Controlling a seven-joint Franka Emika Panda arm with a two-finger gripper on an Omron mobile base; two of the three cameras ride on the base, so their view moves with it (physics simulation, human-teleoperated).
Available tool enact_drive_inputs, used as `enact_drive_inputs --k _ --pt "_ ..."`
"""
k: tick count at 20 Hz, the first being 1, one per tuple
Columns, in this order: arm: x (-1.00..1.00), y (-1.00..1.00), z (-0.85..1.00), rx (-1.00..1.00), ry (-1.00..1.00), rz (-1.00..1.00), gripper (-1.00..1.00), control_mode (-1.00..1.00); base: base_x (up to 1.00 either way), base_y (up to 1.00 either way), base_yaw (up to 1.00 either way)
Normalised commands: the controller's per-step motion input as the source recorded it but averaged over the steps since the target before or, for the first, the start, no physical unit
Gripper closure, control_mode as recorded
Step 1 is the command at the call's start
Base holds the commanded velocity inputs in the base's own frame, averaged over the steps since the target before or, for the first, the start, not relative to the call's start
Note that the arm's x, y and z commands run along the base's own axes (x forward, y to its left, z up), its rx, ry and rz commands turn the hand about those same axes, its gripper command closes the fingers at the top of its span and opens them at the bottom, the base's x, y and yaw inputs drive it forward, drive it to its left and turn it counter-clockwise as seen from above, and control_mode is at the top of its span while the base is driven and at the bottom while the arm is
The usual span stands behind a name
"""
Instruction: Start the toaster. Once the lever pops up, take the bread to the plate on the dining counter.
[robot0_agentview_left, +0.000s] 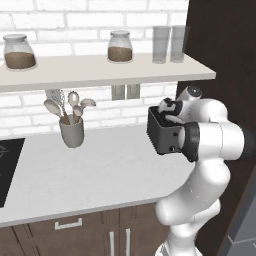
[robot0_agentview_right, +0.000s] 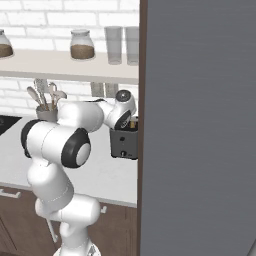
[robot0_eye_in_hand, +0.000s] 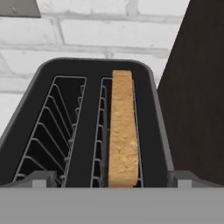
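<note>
Simulated kitchen, pale worktop under a white brick wall. White two-finger gripper poised directly over a small black boxy toaster, pointing obliquely down at its slotted top; fingertips spread wide, holding nothing, one at each lower corner of the hand view. Straddling stance probably chosen so the toast can pass between the fingers.

Just below the gripper, one square slice of golden-tan bread standing on edge in the right-hand slot, upper edge level with or slightly above the slot rim. Left-hand slot beside it bare, wire guides visible. Upright placement in the slot suited to toasting, and to a pinch from above across its thin faces.

Lever position not readable from these angles, perhaps hidden by the arm, so unclear whether toasting is started or finished.

Immediately to the toaster's far side, a tall dark wood cabinet panel, leaving little room there. Well off to the gripper's other side, a grey utensil cup holding spoons. Above, a shelf with jars.
</note>
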Motion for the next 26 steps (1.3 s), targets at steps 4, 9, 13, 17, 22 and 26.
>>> enact_drive_inputs --k 4,9,13,17,22,26 --pt "0.23 -0.03 -0.19 0.03 0.0 0.0 -1.0 -1.0 0.0 0.0 0.0" --pt "0.19 -0.02 -0.22 0.02 0.0 0.0 -1.0 -1.0 0.0 0.0 0.0" --pt "0.15 -0.04 -0.14 0.0 0.0 0.0 -1.0 -1.0 0.0 0.0 0.0" --pt "0.16 0.0 -0.17 0.0 0.0 0.0 -1.0 -1.0 0.0 0.0 0.0" --pt "0.0 0.0 -0.27 0.0 0.0 0.0 1.0 -1.0 0.0 0.0 0.0" --pt "0.0 0.0 -0.2 0.0 -0.01 0.0 1.0 -1.0 0.0 0.0 0.0"
